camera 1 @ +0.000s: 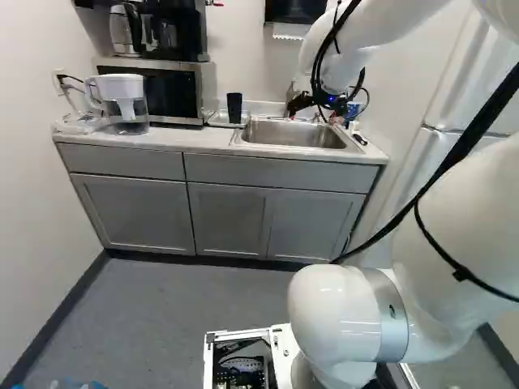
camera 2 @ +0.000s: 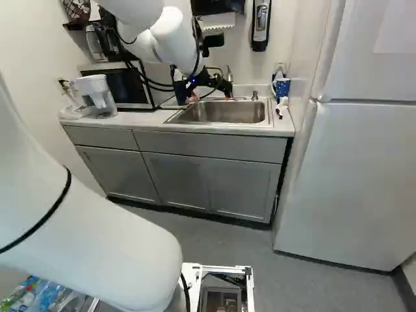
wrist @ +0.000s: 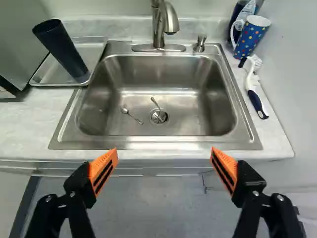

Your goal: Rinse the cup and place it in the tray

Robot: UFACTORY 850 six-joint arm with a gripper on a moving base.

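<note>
Evidently, my black, orange-padded gripper (wrist: 164, 151) gaped empty; the tall dark cup (wrist: 62, 49) stood upright in the shallow metal tray (wrist: 92, 52), near the back edge of the pale table (wrist: 29, 119). If already rinsed, it wanted only my smooth withdrawal.

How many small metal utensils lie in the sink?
2: one silver spoon beside the round metal drain, and one slim silver utensil with its end over the drain's edge.
</note>
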